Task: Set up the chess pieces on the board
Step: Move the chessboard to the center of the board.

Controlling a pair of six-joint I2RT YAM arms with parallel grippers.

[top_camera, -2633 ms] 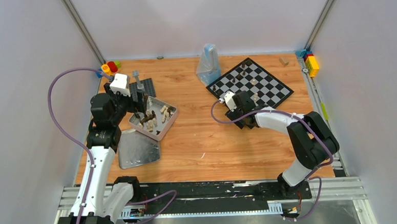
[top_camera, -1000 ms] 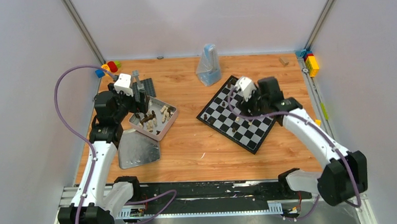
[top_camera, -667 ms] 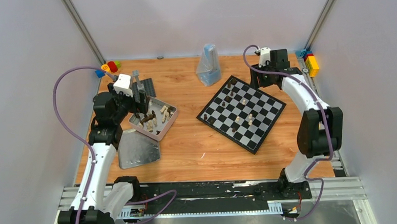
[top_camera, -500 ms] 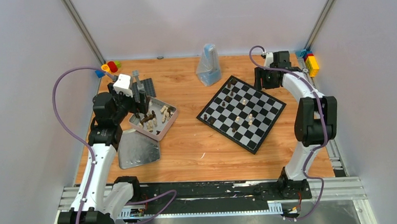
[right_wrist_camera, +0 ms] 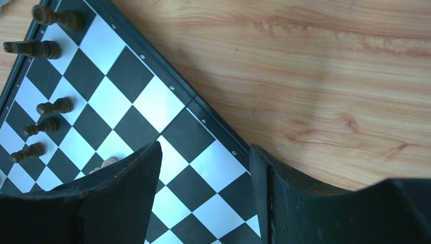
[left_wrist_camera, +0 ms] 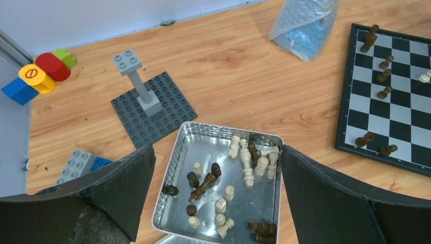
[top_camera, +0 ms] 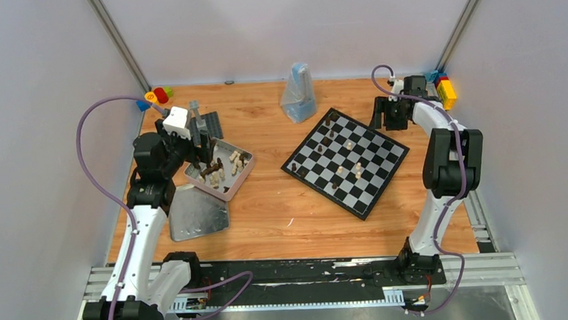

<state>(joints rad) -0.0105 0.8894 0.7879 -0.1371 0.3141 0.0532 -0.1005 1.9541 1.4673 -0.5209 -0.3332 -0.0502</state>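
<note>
So the wooden table (top_camera: 283, 204) takes up the middle of the top view, and the board (top_camera: 346, 160) sits turned like a diamond at about 3 o'clock from the table's middle. Over at 9 o'clock there's the metal tin (left_wrist_camera: 175, 162), with its lid (top_camera: 198, 216) lying flat on the wood just beside it at the tin's 7 o'clock. The left gripper (left_wrist_camera: 217, 152) hangs right over the tin with its jaws spread wide, nothing in them. The right gripper (right_wrist_camera: 204, 147) is over the board's edge at about 1 o'clock, half over the squares and half over bare wood, jaws apart and empty too. A crumpled plastic bag (top_camera: 297, 93) stands at the table's 12 o'clock, near the board's far corner. A dark grey studded plate (left_wrist_camera: 152, 109) with a grey brick post on it lies at the tin's 11 o'clock, almost touching it. Coloured toy bricks (top_camera: 157, 97) are tucked in the far left corner, and more of them (top_camera: 445, 89) in the far right one. As for the chess pieces (left_wrist_camera: 247, 162), most are a jumble of dark and cream in the tin; a few dark ones (right_wrist_camera: 51, 107) line the board's 10 o'clock edge, and a handful of cream ones (top_camera: 355, 169) sit near its middle.
</note>
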